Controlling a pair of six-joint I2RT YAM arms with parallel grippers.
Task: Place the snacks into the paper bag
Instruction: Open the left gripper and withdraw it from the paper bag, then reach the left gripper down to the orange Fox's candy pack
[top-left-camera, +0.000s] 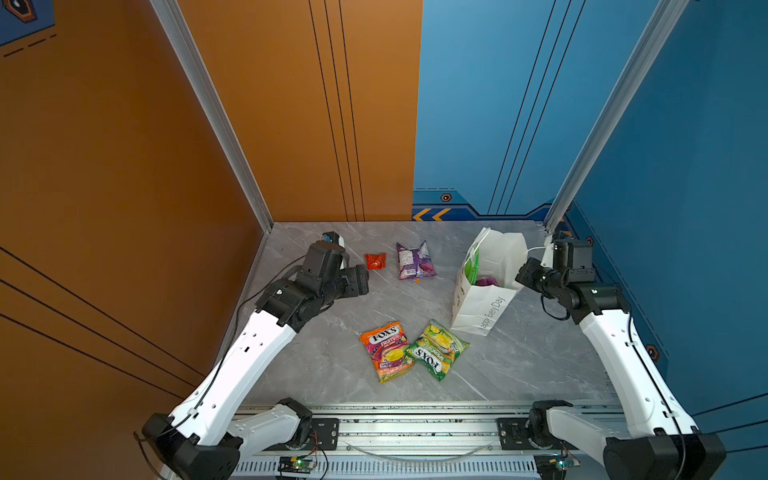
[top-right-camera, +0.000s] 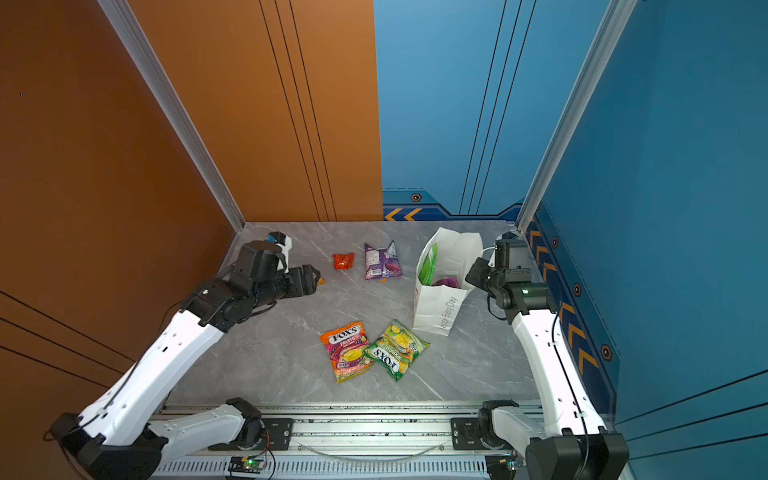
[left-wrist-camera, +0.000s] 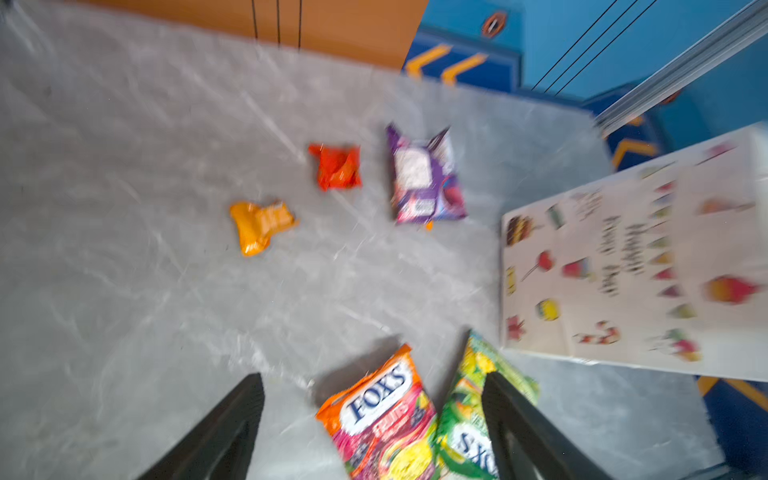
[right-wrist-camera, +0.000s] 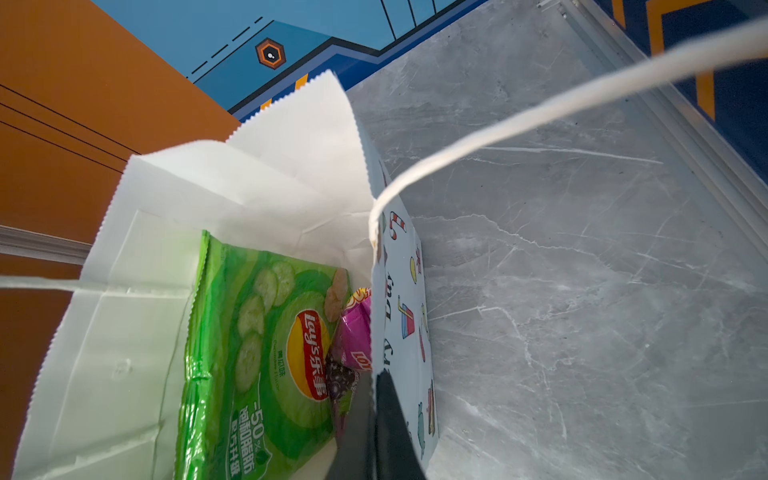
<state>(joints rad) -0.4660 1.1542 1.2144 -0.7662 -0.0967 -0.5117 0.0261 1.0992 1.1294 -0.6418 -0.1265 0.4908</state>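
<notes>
Paper bag (top-left-camera: 484, 309) stands right of centre, Lay's (right-wrist-camera: 257, 340) and a purple packet (right-wrist-camera: 355, 336) inside; right gripper (right-wrist-camera: 376, 388) clamps its rim, mouth open. Left gripper (left-wrist-camera: 374, 376) hangs empty, jaws spread, orange FOX'S (left-wrist-camera: 382, 419) and green FOX'S (left-wrist-camera: 465, 399) showing between them: probably best to pinch a crimped edge, then drop beside the Lay's. Left wrist view blurred; orange packet (left-wrist-camera: 259, 226) nearly hidden behind the left gripper in both top views.

Left gripper (left-wrist-camera: 372, 376) holds its fingers (left-wrist-camera: 232, 424) spread wide and empty; right gripper (right-wrist-camera: 376, 399) is closed, seemingly pinching the paper bag (right-wrist-camera: 104, 353) wall.
</notes>
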